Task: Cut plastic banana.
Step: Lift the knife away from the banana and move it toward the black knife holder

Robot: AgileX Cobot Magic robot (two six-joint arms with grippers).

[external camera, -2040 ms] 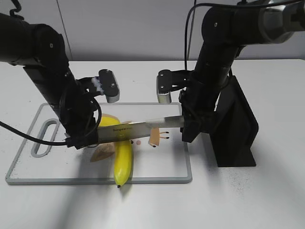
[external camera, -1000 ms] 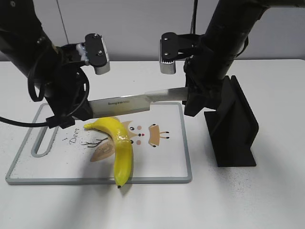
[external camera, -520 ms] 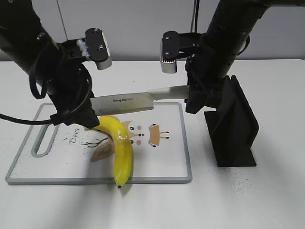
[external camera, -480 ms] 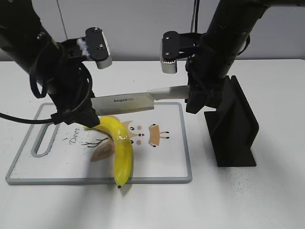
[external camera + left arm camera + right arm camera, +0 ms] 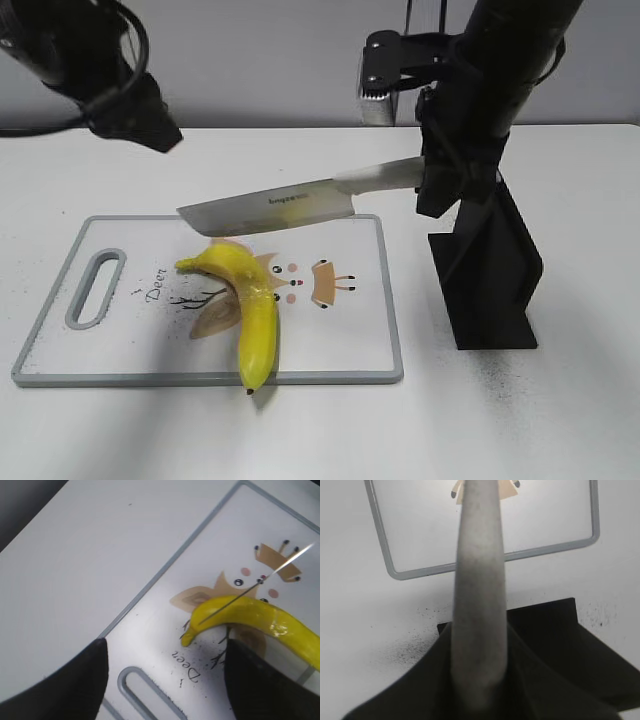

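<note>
The yellow plastic banana (image 5: 256, 312) lies in one piece on the white cutting board (image 5: 330, 345), stem end to the left and dark tip at the front edge. My right gripper (image 5: 440, 182) is shut on the white handle of the cleaver knife (image 5: 272, 206). It holds the blade level in the air above the board's far edge, clear of the banana. My left gripper (image 5: 140, 112) is raised high at the far left, open and empty. In the left wrist view (image 5: 165, 655) its fingers frame the banana's stem end (image 5: 240, 612) from above. The right wrist view shows the handle (image 5: 480, 600) between the jaws.
A black knife stand (image 5: 490, 270) stands to the right of the board, below my right arm, and shows in the right wrist view (image 5: 555, 630). The board has a grey rim, a handle slot (image 5: 95, 288) at its left and printed cartoon figures.
My left gripper has let go of the tip end of the knife's blade and risen up and to the left. My right gripper has lifted the knife higher and shifted it right. The banana has not moved.
</note>
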